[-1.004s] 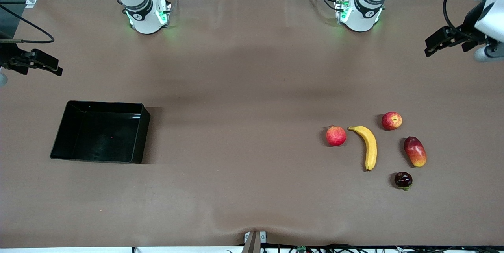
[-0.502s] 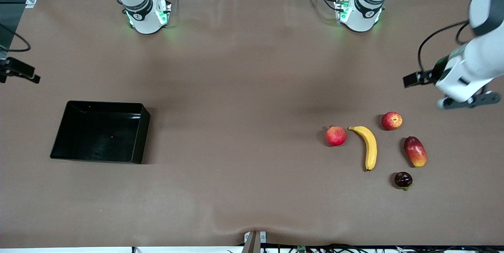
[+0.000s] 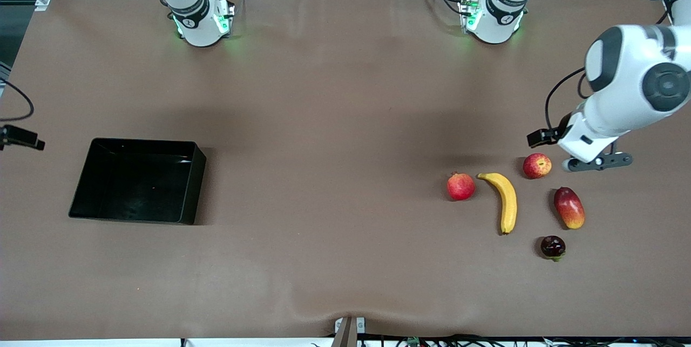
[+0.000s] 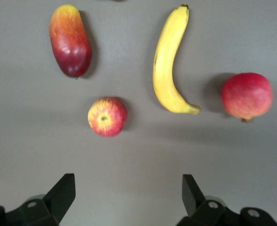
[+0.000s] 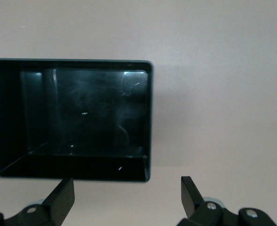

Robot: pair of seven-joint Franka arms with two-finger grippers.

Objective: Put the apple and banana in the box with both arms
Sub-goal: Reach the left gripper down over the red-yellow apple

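The apple point(image 3: 537, 165) lies on the table near the left arm's end, with the banana point(image 3: 505, 201) beside it, nearer the front camera. My left gripper point(image 3: 594, 162) hangs open and empty high over the table, still short of the apple. In the left wrist view the open gripper point(image 4: 127, 197) is short of the apple point(image 4: 107, 116) and the banana point(image 4: 169, 61). The black box point(image 3: 135, 185) stands empty toward the right arm's end. My right gripper point(image 5: 127, 200) is open and empty, high over the table, still short of the box point(image 5: 82, 113).
A pinkish-red round fruit with a crown tip point(image 3: 460, 186) lies beside the banana. A red-and-yellow mango point(image 3: 569, 207) and a small dark fruit point(image 3: 553, 247) lie nearer the front camera than the apple. A black part of the right hand point(image 3: 21, 139) shows at the view's edge.
My left arm has swung down from the table's end toward the apple, still high above the table. The black part of my right hand has moved along the view's edge toward the box. The fruits have not moved.
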